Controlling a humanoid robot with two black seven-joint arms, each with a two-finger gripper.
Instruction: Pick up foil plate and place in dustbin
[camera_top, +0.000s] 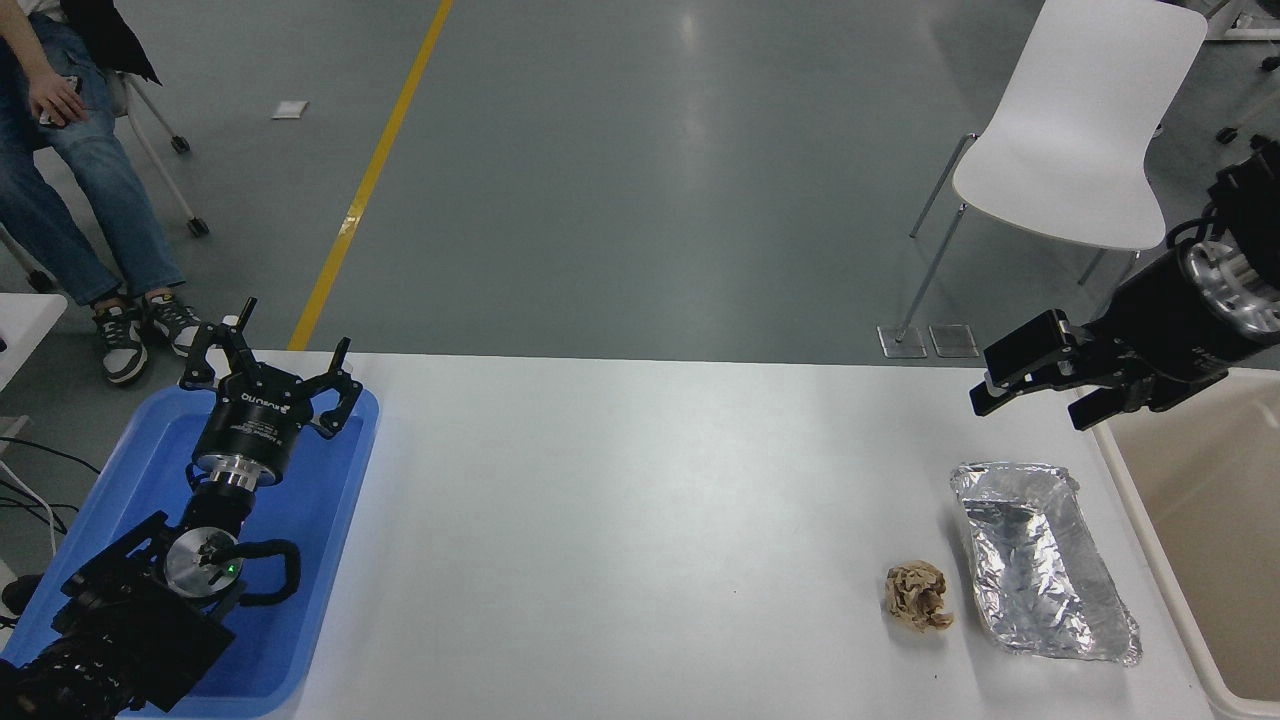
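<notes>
The foil plate (1040, 562) lies on the white table (640, 520) at the right, shiny and crinkled, with its long side running toward me. The beige dustbin (1200, 520) stands just right of it, at the table's right edge. My right gripper (1030, 405) is open and empty. It hangs above the table's far right, behind the foil plate and next to the dustbin's far corner. My left gripper (275, 365) is parked open over the blue tray at the lower left.
A small brown crumpled paper ball (918, 596) lies just left of the foil plate. A shallow blue tray (330, 520) sits at the table's left end. A white chair (1070, 130) stands behind the table at the right. A seated person (70, 150) is at the top left.
</notes>
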